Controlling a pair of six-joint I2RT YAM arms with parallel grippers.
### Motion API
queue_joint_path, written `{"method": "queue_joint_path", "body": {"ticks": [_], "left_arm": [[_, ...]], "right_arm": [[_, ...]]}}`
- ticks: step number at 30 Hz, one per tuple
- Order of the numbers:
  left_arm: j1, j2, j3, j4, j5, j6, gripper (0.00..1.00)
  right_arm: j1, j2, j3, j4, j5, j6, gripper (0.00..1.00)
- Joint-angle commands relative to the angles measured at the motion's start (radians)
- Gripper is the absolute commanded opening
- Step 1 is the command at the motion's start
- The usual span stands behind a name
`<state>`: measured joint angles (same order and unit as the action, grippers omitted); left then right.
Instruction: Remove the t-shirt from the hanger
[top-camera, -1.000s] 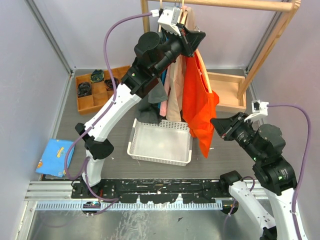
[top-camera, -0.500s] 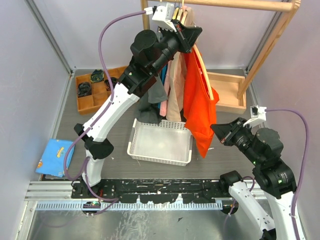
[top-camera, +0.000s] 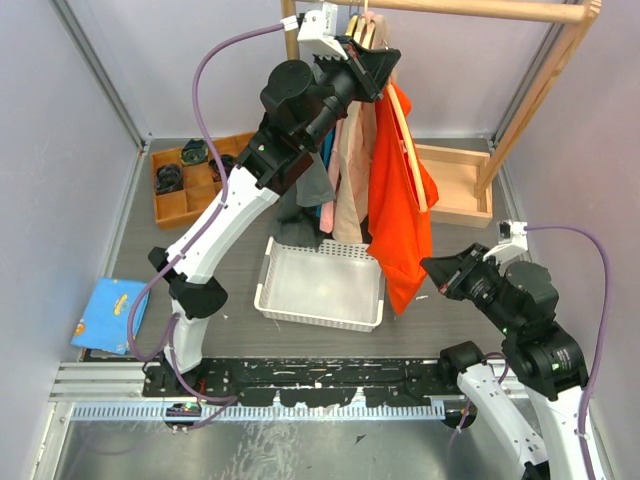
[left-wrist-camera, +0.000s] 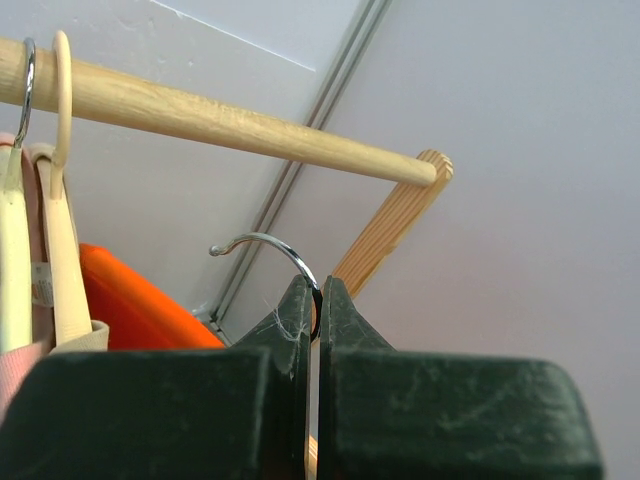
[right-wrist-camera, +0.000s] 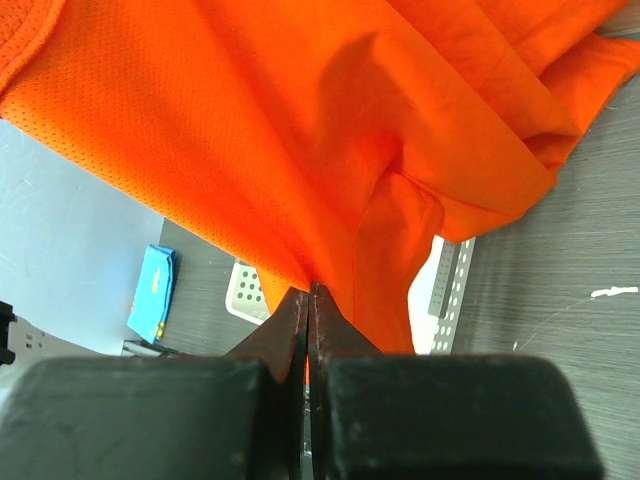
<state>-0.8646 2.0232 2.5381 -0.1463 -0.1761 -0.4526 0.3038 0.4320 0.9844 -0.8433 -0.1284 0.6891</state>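
Note:
The orange t-shirt (top-camera: 393, 215) hangs on a wooden hanger (top-camera: 409, 150) with a metal hook. My left gripper (top-camera: 378, 62) is high up by the wooden rail (top-camera: 480, 8). In the left wrist view it (left-wrist-camera: 317, 300) is shut on the hook (left-wrist-camera: 268, 242), which is held just off the rail (left-wrist-camera: 230, 125). My right gripper (top-camera: 432, 268) is at the shirt's lower right edge. In the right wrist view it (right-wrist-camera: 309, 295) is shut on a fold of the orange t-shirt (right-wrist-camera: 300, 130). One bare hanger arm shows outside the shirt.
Other garments (top-camera: 345, 190) hang on hangers left of the shirt. A white perforated basket (top-camera: 320, 290) stands below them. A wooden compartment tray (top-camera: 195, 180) is at back left, a wooden box (top-camera: 455, 185) at back right, and a blue packet (top-camera: 110, 315) at near left.
My left gripper has lifted the hanger slightly up and left. My right gripper has moved down and nearer with the shirt's edge. More of the bare hanger arm shows.

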Motion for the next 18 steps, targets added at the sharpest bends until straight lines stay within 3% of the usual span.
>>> {"method": "queue_joint_path", "body": {"ticks": [1,18], "left_arm": [[0.013,-0.04,0.05,0.175,-0.052,-0.045,0.0],[0.012,-0.049,0.048,0.192,-0.055,-0.075,0.0]], "right_arm": [[-0.003,-0.028,-0.02,-0.076,0.02,0.004,0.01],[-0.003,-0.068,-0.091,-0.085,0.027,0.006,0.01]]}}
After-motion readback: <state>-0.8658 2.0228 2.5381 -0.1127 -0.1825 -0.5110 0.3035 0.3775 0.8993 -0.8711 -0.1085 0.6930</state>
